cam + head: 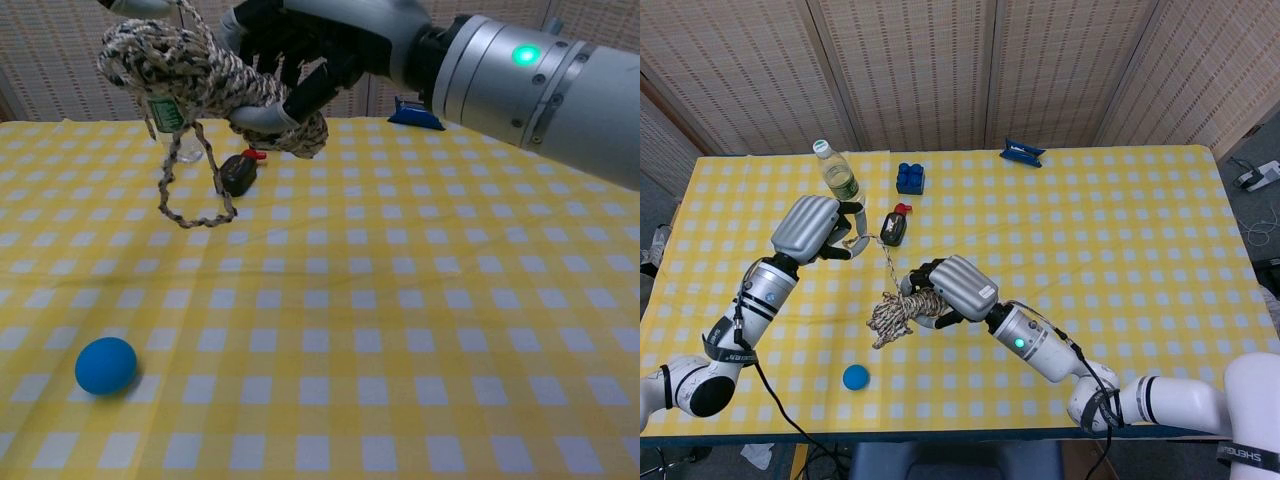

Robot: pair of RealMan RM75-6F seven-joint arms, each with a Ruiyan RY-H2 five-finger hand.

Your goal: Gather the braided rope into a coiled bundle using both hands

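Right hand (952, 288) fingers clamped on braided rope (898, 310) bundle, raised over tabletop (1120, 220) near front-left. Left hand (812, 228) fingers pinch rope end, strand slack between.

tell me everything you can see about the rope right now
The rope is a thick braid of beige and dark strands, fibrous in look. Most of it is gathered into a loose coiled bundle held above the table by the right robot hand, whose fingers wrap it. A loop and a loose end hang below the bundle. One strand runs up and left from the bundle to the left robot hand, which pinches its far end.
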